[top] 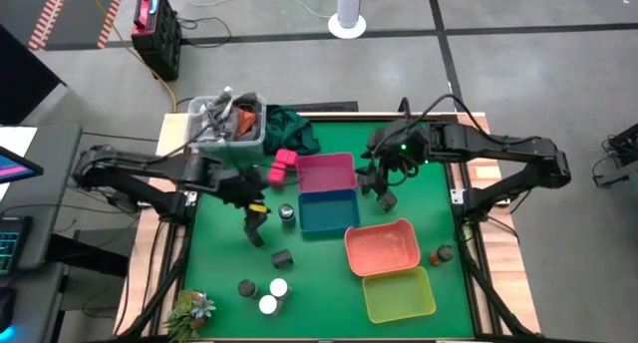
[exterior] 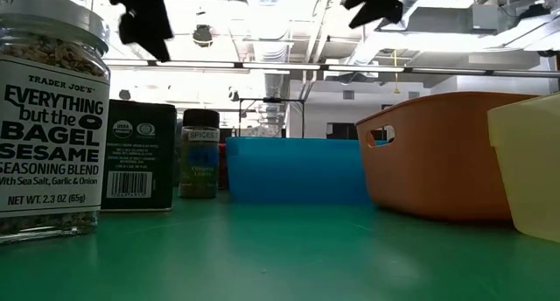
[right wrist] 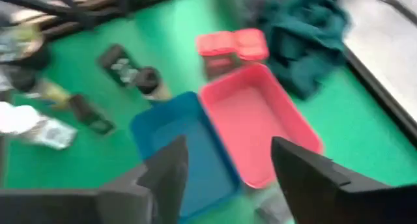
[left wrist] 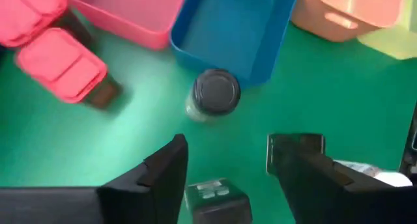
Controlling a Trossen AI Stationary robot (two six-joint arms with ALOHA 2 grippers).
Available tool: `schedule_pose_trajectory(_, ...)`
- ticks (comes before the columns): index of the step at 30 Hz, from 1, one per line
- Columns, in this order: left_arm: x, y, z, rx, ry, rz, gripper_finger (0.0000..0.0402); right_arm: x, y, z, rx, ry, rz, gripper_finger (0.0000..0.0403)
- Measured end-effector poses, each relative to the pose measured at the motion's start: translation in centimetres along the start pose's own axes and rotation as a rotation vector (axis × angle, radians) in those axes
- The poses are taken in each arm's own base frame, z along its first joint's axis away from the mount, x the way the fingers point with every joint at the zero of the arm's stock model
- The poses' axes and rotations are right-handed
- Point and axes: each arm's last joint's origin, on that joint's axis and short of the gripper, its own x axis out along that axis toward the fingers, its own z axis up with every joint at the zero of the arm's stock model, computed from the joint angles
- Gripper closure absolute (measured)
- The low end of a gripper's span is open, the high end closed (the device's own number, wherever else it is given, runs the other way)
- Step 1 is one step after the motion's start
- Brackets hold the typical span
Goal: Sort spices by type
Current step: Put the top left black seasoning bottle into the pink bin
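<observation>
My left gripper [top: 255, 221] [left wrist: 228, 168] hangs open above the mat, over a dark grey box [left wrist: 215, 199] that shows between its fingers. A dark-capped jar [left wrist: 215, 94] [top: 287, 214] stands just beyond it, beside the blue tray [top: 327, 213]. A second dark box [left wrist: 295, 150] lies close by. Two bright pink blocks [top: 284, 167] [left wrist: 60, 64] lie on the mat beside the pink tray [top: 326, 171]. My right gripper [top: 383, 188] [right wrist: 228, 165] is open in the air over the pink tray's right side. White-capped jars [top: 273, 296] and a dark-capped jar [top: 246, 288] stand near the table's near edge.
A salmon tray [top: 382, 246] and a yellow-green tray [top: 399, 294] sit right of the blue one, with a lone jar [top: 442, 254] beside them. The clear bin of clutter [top: 227, 122] and a dark green cloth [top: 292, 132] occupy the far edge. A small plant [top: 191, 309] stands at the near left corner.
</observation>
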Motion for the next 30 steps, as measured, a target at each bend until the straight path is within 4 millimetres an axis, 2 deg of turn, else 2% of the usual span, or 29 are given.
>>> schedule_pose_trajectory(5, 3.6, 0.1, 1.0, 0.057, 0.139, -0.041, 0.0126, -0.4, 1.0, -0.8, -0.010, 0.026, -0.057, 0.0133)
schedule_pose_trajectory(10, 4.7, -0.4, 2.5, 0.192, 0.133, -0.002, 0.0097, -0.6, 2.1, -1.2, -0.007, 0.022, -0.063, 0.0132)
schedule_pose_trajectory(20, 8.1, -0.4, 3.3, 0.328, 0.176, 0.037, 0.0093, -1.5, 3.1, -2.0, -0.001, -0.009, -0.189, 0.0132)
schedule_pose_trajectory(26, 10.2, -0.4, 2.9, 0.366, 0.244, 0.028, 0.0093, -1.9, 3.4, -2.7, 0.017, 0.027, -0.195, 0.0132)
schedule_pose_trajectory(30, 11.0, -0.5, 3.1, 0.368, 0.221, 0.031, 0.0093, -2.0, 3.6, -3.0, 0.026, 0.039, -0.196, 0.0132)
